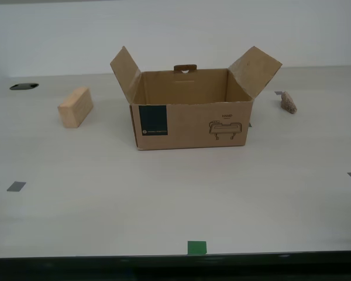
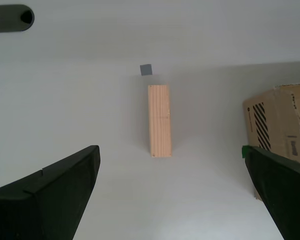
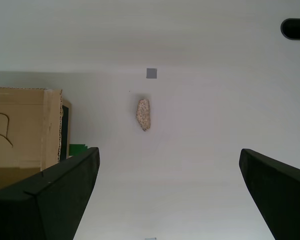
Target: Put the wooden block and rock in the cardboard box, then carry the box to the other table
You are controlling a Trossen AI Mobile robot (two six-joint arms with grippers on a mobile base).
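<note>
Pale and smooth, the counter fills the exterior view beneath a plain white wall, with the cardboard box at its centre, side flaps raised, a dark blue-green label and a line drawing on its front. The wooden block lies at the box's nine o'clock, well apart from it; the rock sits at its three o'clock, also apart. Grey tape squares mark the surface toward both side edges of that view, and a green tape square sits at six o'clock near the counter's front edge. Neither arm appears in this view.

Seen from the second wrist view, my second gripper hangs released above the counter, its dark jaws spread wide and holding nothing. The wooden block lies flat between and beyond them, a grey tape square just past its far end, with one corner of the cardboard box off to one side.

Seen from the first wrist view, my first gripper is likewise released and empty, jaws wide apart. The rock rests on the counter beyond them, near a grey tape square, the cardboard box beside it but not touching.
</note>
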